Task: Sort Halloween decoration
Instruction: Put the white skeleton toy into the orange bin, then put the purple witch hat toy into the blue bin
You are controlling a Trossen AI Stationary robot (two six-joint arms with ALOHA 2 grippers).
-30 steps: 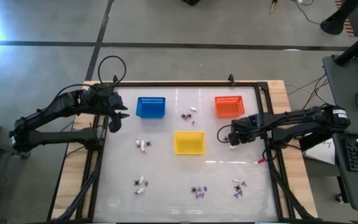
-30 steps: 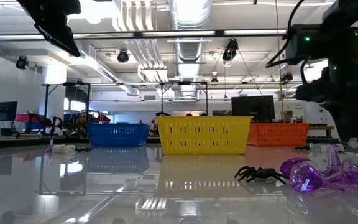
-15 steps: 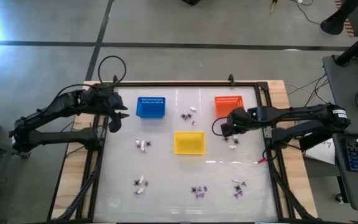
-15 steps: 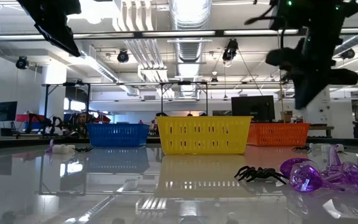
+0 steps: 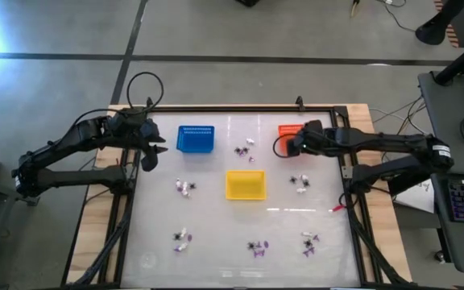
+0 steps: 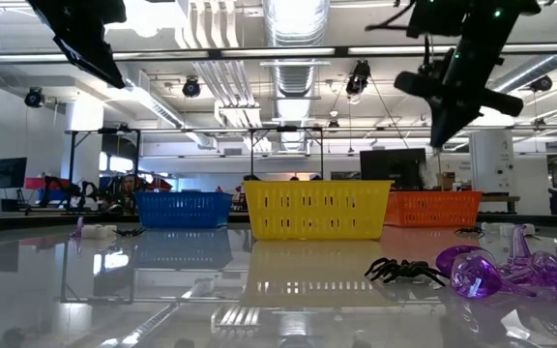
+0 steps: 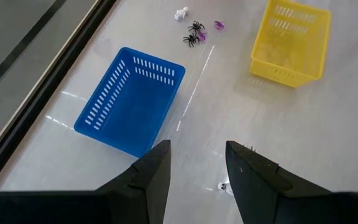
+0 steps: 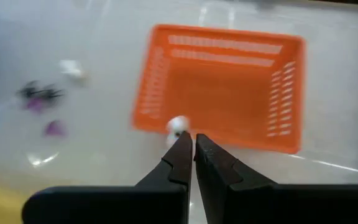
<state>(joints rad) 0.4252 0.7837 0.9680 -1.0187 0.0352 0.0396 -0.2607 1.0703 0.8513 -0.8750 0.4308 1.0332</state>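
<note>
The Halloween decoration lies in small clusters of black, white and purple trinkets on the table [image 5: 216, 217], for instance between the baskets [image 5: 244, 151], by the yellow basket's right [image 5: 300, 184] and along the near side [image 5: 257, 246]. My right gripper [image 8: 188, 138] hangs over the left corner of the orange basket [image 5: 296, 131], shut on a tiny white trinket [image 8: 178, 126]. In the low view it [image 6: 441, 135] is high above the table. My left gripper [image 7: 194, 163] waits open, raised beside the blue basket [image 5: 195, 138]. My right gripper pinches the white trinket [image 8: 178, 126] between the very ends of its two fingers. The fingers slant downward toward the basket. The trinket is lifted clear of the table, level with the orange basket's near rim [image 8: 166, 130] in the wrist view.
The yellow basket [image 5: 245, 184] stands in the middle of the table, with the blue and orange baskets at the far side. A black frame rail [image 5: 346, 161] runs along the table's right side. Purple and black trinkets [image 6: 482, 271] lie close to the low camera.
My right gripper has risen from the cluster to the right of the yellow basket. It has swung toward the far edge to the orange basket, turning as it went and staying shut. The white trinket has come up with it.
</note>
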